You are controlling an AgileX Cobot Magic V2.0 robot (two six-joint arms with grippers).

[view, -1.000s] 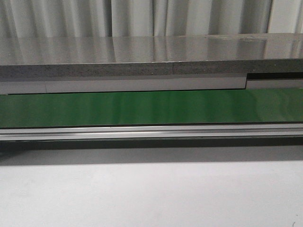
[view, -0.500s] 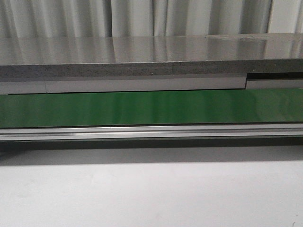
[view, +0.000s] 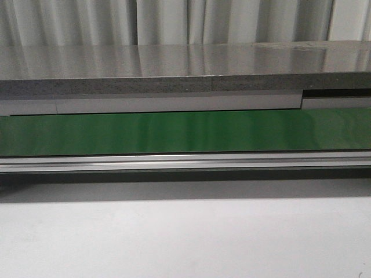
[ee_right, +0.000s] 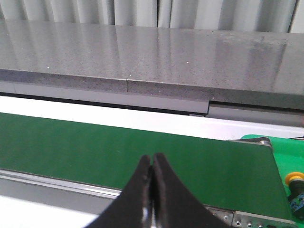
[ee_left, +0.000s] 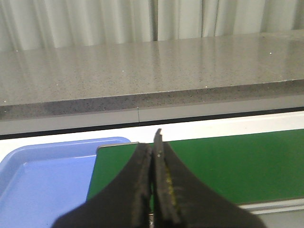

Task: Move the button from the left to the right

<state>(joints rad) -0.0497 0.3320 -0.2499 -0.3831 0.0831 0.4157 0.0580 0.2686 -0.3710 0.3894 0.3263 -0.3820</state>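
Observation:
A button [ee_right: 295,179] with a yellow cap on a dark body shows only at the very edge of the right wrist view, on a light green surface [ee_right: 285,152] just past the end of the green belt [ee_right: 142,152]. It is partly cut off by the frame. My right gripper [ee_right: 151,157] is shut with nothing between its fingers and hangs over the belt's near rail, well apart from the button. My left gripper [ee_left: 152,143] is also shut and empty, over the other end of the belt [ee_left: 228,166]. Neither gripper shows in the front view, where the belt [view: 185,132] carries nothing.
A blue tray [ee_left: 42,175] lies against the belt's end by the left gripper. An aluminium rail [view: 185,162] runs along the belt's near side. A grey stone counter [view: 185,69] stands behind the belt. A white tabletop [view: 185,237] lies in front.

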